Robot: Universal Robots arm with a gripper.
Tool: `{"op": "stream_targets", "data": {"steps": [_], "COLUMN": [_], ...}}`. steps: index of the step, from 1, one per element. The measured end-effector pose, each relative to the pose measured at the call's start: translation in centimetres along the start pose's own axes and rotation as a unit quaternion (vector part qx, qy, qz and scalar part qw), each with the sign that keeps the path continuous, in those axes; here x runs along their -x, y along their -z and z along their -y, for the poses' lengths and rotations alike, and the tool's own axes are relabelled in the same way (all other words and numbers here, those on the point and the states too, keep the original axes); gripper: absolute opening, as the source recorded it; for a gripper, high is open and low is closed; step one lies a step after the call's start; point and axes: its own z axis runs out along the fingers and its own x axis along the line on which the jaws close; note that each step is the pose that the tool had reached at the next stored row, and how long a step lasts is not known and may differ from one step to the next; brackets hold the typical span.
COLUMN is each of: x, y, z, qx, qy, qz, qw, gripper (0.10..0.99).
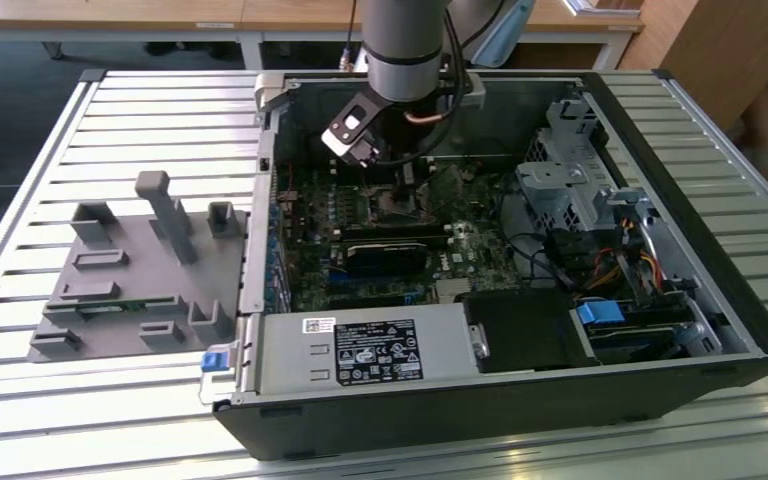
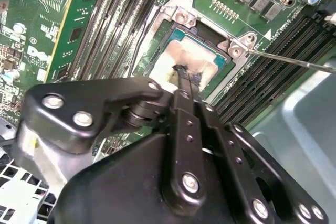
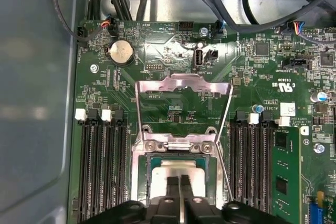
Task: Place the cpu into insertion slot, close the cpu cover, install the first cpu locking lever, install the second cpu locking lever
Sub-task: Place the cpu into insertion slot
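The cpu (image 3: 181,167) lies flat in the insertion slot (image 3: 140,167), its silvery face smudged in the middle (image 2: 195,56). My gripper (image 3: 180,184) is directly over it, with the two thin fingers (image 2: 185,80) close together and their tips at the chip's face. I cannot tell whether they touch it. The cpu cover (image 3: 182,82), a thin metal frame, is swung open away from the slot on its hinge. A thin wire locking lever (image 2: 294,61) sticks out free beside the socket. In the exterior view, the gripper (image 1: 404,188) reaches down into the open computer case above the socket (image 1: 398,207).
Rows of black memory slots (image 3: 102,166) flank the socket, and a green memory module (image 3: 286,174) stands on one side. Cables (image 3: 252,3) hang past the board's edge. The case holds a drive cage (image 1: 578,185) and a power supply (image 1: 364,350). A grey fixture (image 1: 131,270) sits on the slatted table.
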Motion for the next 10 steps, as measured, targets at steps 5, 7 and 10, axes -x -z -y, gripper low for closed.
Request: {"op": "stream_targets", "data": {"steps": [5, 7, 10], "x": [0.00, 0.00, 0.00], "y": [0.35, 0.46, 0.65], "z": [-0.06, -0.07, -0.08], "qx": [-0.0019, -0.0019, -0.0020], "qy": [0.000, 0.000, 0.000], "qz": [0.0000, 0.0000, 0.0000], "qw": [1.0000, 1.0000, 1.0000], "gripper": [0.106, 0.106, 0.106]}}
